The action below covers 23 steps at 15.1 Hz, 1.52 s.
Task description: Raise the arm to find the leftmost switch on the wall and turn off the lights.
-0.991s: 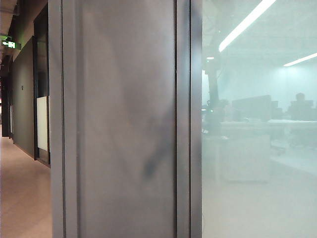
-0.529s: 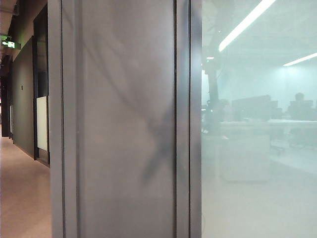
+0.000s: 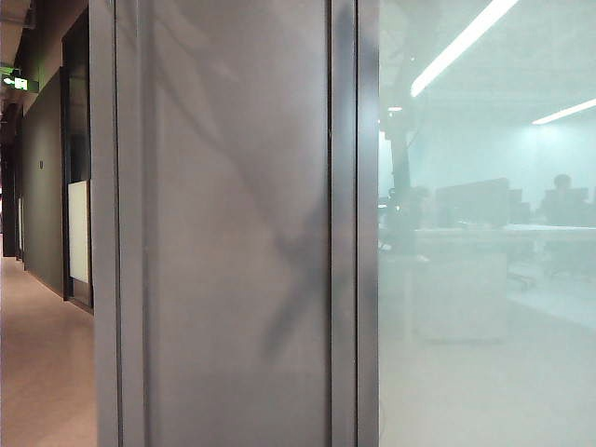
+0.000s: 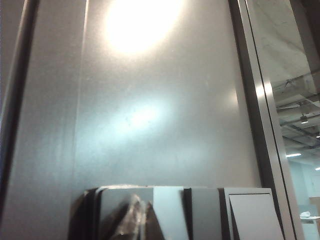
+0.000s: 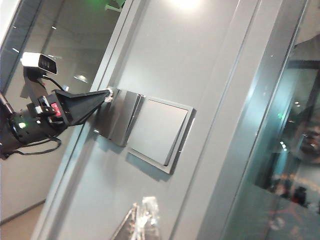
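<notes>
The left pincer [image 5: 107, 95], its fingers drawn together to a dark tapered point, is pressed against the leftmost square switch [image 5: 116, 117] on the smooth grey metal wall [image 5: 190, 65]; the right pincer is closed.

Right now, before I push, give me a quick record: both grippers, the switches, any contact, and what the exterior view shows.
Left gripper: jaws look closed, tip at a corner of the leftmost switch, apparently touching
Right gripper: jaws look closed, held off the wall, touching nothing
Neighbouring switch: wider plate, untouched
Exterior view: no switch visible, only arm shadows on the grey wall panel
Lights: ceiling strip lit behind the frosted glass
</notes>
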Each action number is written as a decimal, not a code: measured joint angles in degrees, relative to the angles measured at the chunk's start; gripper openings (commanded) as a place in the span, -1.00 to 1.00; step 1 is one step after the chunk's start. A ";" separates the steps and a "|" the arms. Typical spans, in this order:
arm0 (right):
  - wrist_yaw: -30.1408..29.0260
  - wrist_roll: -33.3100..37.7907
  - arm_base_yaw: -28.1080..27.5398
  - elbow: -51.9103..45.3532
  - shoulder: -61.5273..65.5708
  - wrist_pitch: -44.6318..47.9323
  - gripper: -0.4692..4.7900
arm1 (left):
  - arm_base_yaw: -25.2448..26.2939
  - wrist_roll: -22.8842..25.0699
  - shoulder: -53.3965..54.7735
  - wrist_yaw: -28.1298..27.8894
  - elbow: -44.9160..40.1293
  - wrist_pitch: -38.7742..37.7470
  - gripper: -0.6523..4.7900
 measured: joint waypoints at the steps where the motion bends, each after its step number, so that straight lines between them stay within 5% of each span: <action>1: -0.02 1.16 0.00 0.00 -0.04 0.02 -0.82 | 0.00 0.00 0.31 -0.37 0.00 0.59 -0.78; 8: -0.13 3.72 0.00 0.00 -0.02 0.00 -0.82 | 0.00 -0.50 1.29 -0.98 0.33 2.82 -0.78; 11: -0.17 3.72 0.00 0.00 -0.02 0.00 -0.82 | 0.13 -2.58 -0.33 8.11 -0.02 3.02 -0.78; 15: -2.95 3.72 0.00 0.00 -0.31 -0.02 -0.82 | 0.11 -14.95 -8.09 22.60 0.17 3.41 -0.78; 18: -2.97 3.72 -0.02 -0.02 -2.56 -1.77 -0.82 | 0.13 -19.04 -16.26 31.85 -0.24 -6.93 -0.78; 20: -2.97 3.74 -0.02 -0.02 -5.42 -5.97 -0.82 | 0.13 -8.59 -24.70 30.45 -3.50 -21.79 -0.78; 23: -2.47 3.74 -0.02 0.00 -9.88 -17.35 -0.83 | 0.11 12.52 -38.49 9.05 -9.68 -46.31 -0.78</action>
